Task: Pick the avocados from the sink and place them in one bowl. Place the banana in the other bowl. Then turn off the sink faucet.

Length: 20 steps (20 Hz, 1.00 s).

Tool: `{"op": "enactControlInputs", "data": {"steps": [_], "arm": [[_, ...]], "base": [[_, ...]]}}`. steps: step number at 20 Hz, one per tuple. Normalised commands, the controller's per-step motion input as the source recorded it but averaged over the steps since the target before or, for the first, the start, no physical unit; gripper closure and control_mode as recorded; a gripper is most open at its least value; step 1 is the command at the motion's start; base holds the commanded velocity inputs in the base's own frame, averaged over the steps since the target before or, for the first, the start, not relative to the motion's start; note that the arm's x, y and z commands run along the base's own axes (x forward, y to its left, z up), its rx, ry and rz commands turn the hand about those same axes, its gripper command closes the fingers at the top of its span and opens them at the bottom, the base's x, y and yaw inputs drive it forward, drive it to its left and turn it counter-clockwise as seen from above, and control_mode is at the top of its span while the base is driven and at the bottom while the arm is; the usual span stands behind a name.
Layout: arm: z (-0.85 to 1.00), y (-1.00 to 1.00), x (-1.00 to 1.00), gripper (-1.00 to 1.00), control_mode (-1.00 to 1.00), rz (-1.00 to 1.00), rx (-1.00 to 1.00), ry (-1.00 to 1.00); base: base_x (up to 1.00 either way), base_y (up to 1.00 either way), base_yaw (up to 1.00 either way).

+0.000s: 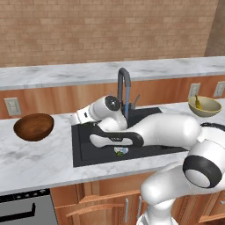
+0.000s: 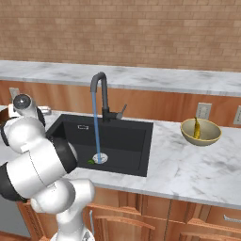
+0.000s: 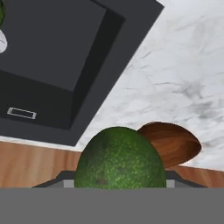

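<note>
The claw [image 3: 118,186] is closed part-way around one avocado [image 3: 120,159], a rounded, egg-shaped green fruit with a finely pebbled, dull skin; it sits between the finger tips right at the hand camera. Beyond the fruit, over the speckled white marble counter [image 3: 183,74] just outside the corner of the sink [image 3: 57,57], shows the dark wooden bowl [image 3: 173,142], glossy, reddish-brown and round.

The sink is a matte black rectangular basin with a round silver drain [image 2: 100,157]. A second avocado [image 2: 90,161] lies on the sink floor just beside that drain, so two avocados are counted in all. At the back edge of the sink rises the one faucet [image 2: 102,92], dark grey metal with an arched spout; a thin blue stream of water [image 2: 96,127] falls from it onto the drain.

On the counter to the sink's right stands the pale bowl [image 2: 201,132], beige-olive and smooth, with the one yellow curved banana [image 2: 196,128] leaning inside it. Two bowls in all.
</note>
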Motion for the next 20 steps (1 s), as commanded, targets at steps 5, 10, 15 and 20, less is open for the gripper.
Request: {"op": "enactControlInputs", "data": {"steps": [5, 10, 15, 20], "arm": [[0.28, 0.52, 0.05, 1.0, -1.0, 0.0, 0.0, 0.11], [0.32, 0.37, 0.13, 1.0, -1.0, 0.0, 0.0, 0.01], [-0.08, 0.48, 0.14, 1.0, -1.0, 0.0, -0.03, 0.07], [-0.38, 0.56, 0.18, 1.0, -1.0, 0.0, -0.1, 0.14]], "base": [[0.0, 0.0, 0.0], [0.0, 0.0, 0.0], [0.0, 0.0, 0.0], [0.0, 0.0, 0.0]]}}
